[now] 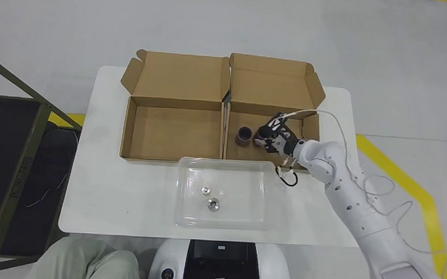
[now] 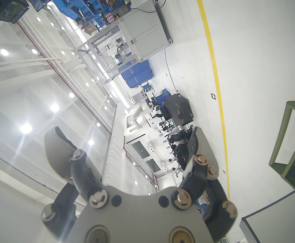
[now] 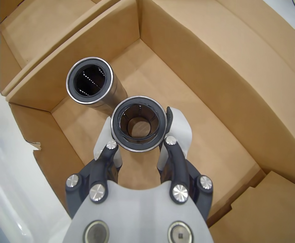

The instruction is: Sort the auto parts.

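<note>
My right gripper (image 3: 139,122) is shut on a dark metal-rimmed cylindrical bearing (image 3: 116,132), held upright low inside the right cardboard box (image 3: 184,57). A second, similar bearing (image 3: 113,96) stands on the box floor just beyond it, close but apart. From above, the right gripper (image 1: 272,134) sits in the right box (image 1: 257,120) beside the standing bearing (image 1: 244,134). My left gripper (image 2: 125,138) is open with nothing between its fingers, pointing out across the hall.
A left cardboard box (image 1: 172,130) adjoins the right one, both with lids folded back. A clear plastic tray (image 1: 183,190) in front holds two small metal parts (image 1: 205,189) (image 1: 214,205). All rest on a white table (image 1: 96,172).
</note>
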{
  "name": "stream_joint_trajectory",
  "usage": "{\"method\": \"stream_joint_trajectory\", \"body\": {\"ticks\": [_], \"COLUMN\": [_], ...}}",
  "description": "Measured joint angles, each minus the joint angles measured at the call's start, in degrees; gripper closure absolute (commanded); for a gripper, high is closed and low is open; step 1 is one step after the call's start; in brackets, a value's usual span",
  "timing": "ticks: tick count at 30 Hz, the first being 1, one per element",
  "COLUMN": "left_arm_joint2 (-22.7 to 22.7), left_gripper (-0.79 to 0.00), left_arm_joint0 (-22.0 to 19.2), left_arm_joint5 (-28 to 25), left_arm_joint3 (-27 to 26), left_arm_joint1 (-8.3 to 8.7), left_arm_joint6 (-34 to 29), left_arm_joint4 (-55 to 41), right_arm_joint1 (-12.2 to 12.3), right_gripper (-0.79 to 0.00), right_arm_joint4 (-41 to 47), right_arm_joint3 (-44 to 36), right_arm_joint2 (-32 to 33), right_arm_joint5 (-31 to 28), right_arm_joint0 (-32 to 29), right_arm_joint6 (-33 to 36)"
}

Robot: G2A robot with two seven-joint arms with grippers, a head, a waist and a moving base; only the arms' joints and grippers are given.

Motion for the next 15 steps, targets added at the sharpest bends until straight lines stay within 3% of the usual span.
{"method": "stream_joint_trajectory", "body": {"ticks": [5,7,15], "left_arm_joint2": [0.0,0.0,0.0], "left_gripper": [-0.785,-0.785,-0.785], "left_arm_joint0": [0.0,0.0,0.0], "left_arm_joint5": [0.0,0.0,0.0], "left_arm_joint3": [0.0,0.0,0.0], "left_arm_joint1": [0.0,0.0,0.0], "left_arm_joint6": [0.0,0.0,0.0], "left_arm_joint4": [0.0,0.0,0.0], "right_arm_joint1": [-0.3,-0.3,0.3], "right_gripper": [-0.526,-0.6,-0.665], "right_arm_joint4": [-0.4,-0.4,-1.8], "right_arm_joint3": [-0.1,-0.1,-4.0], "right_arm_joint2": [-0.8,-0.9,0.6], "right_arm_joint5": [0.4,0.4,0.7], "right_arm_joint0": [0.5,0.6,-0.6], "right_arm_joint6": [0.9,1.2,2.4]}}
